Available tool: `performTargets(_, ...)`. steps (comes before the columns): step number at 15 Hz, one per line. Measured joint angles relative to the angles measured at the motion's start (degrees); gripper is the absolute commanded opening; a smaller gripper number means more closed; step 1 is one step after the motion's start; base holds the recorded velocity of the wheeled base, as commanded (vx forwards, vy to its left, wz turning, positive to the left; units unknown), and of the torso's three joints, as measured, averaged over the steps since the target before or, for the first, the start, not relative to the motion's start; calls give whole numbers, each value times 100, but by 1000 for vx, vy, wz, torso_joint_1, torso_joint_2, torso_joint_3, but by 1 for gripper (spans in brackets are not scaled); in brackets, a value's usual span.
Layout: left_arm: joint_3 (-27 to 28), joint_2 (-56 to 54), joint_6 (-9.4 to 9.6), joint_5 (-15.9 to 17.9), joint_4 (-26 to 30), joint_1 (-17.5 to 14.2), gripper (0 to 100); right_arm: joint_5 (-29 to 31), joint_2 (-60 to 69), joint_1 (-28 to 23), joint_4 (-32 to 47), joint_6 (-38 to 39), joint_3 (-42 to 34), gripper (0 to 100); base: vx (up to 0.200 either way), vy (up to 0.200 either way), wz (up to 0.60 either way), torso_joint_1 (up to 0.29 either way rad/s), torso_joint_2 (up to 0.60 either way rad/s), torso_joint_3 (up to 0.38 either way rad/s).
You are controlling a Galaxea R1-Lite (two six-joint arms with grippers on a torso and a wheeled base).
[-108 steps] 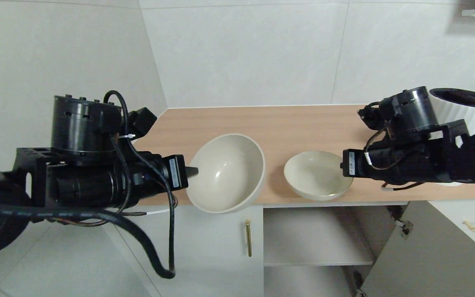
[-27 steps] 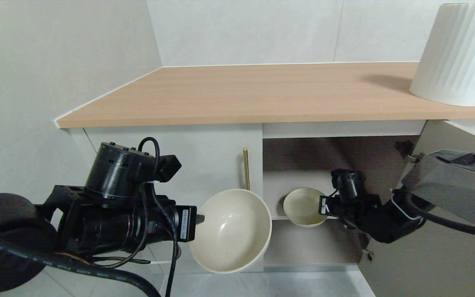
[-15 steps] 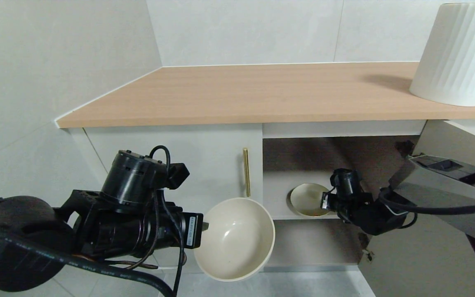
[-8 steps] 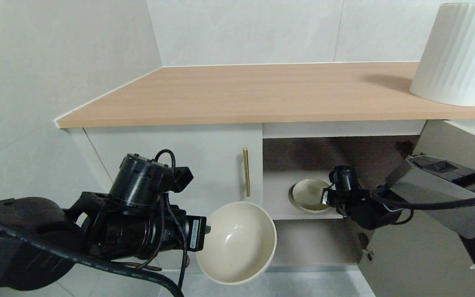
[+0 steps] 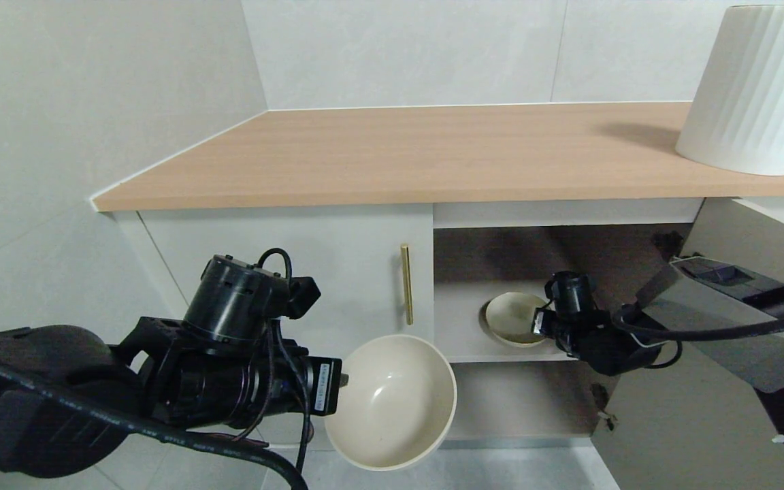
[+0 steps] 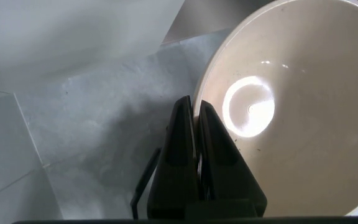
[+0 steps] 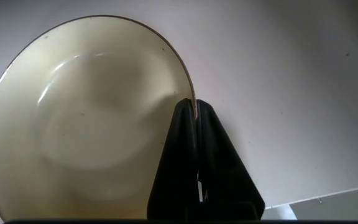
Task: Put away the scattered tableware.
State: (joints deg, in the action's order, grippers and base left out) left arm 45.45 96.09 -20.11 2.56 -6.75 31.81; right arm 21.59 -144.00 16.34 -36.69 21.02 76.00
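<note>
A large cream bowl hangs in front of the closed cabinet door, low near the floor. My left gripper is shut on its rim, one finger inside and one outside. A smaller cream bowl sits inside the open cabinet, over the white middle shelf. My right gripper is shut on its rim. I cannot tell whether that bowl rests on the shelf or hovers just above it.
The wooden countertop above carries a white ribbed container at the right. A brass handle marks the closed left door. The right cabinet door stands swung open, with a lower shelf beneath.
The head camera's view dropped from the countertop to the cabinet. Over the last second my right gripper carried the small bowl deeper onto the middle shelf; my left arm with the large bowl edged slightly right.
</note>
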Motion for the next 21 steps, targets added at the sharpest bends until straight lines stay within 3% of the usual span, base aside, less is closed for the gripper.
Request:
performTargets(8,0,80,9,-2,-9,20,0,28,63,-16,-4,117,-45,100,0,0,0,0,0,0)
performTargets(12,39,232,11,-78,-20,289,0,13,601,202,13,117,-668,100,0,0,0,0,0,0)
performTargets(17,69,733,17,-880,-13,684,0,-364,1977,937,1339,129,-1351,100,0,0,0,0,0,0)
performTargets(21,160,1237,0,-1698,-33,901,0,-1467,3173,1720,2797,158,-1626,100,0,0,0,0,0,0)
